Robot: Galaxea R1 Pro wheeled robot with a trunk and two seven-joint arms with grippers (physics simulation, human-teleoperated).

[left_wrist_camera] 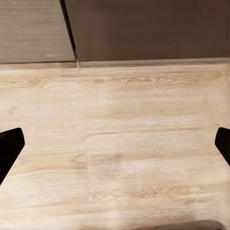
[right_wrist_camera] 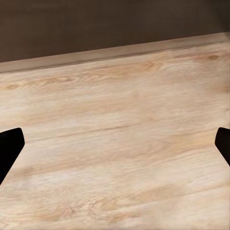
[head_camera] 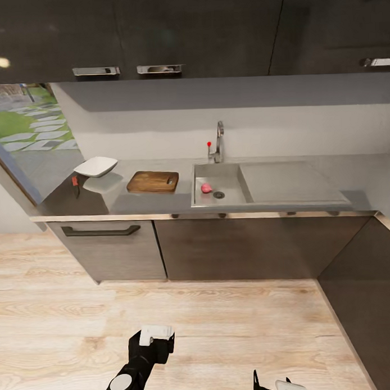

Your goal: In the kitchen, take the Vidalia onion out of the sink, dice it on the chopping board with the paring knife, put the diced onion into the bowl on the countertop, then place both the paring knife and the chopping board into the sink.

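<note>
The pinkish Vidalia onion [head_camera: 206,188] lies in the grey sink [head_camera: 202,201], beside the round drain. Left of the sink, the brown chopping board [head_camera: 153,182] rests flat on the dark countertop [head_camera: 122,204]. The white bowl [head_camera: 96,166] stands further left, and the red-handled paring knife [head_camera: 75,183] lies by the counter's left end. Both arms hang low over the floor, well short of the counter. My left gripper [head_camera: 154,338] [left_wrist_camera: 115,146] and right gripper [head_camera: 273,385] [right_wrist_camera: 115,146] are open, their dark fingers wide apart over bare floor.
A chrome tap [head_camera: 218,142] with a red knob stands behind the sink, and a drainboard [head_camera: 290,183] lies to its right. Black upper cabinets [head_camera: 155,33] overhang the counter. Dark lower cabinets [head_camera: 230,247] turn a corner at the right. Pale wood floor [head_camera: 194,324] lies between me and the counter.
</note>
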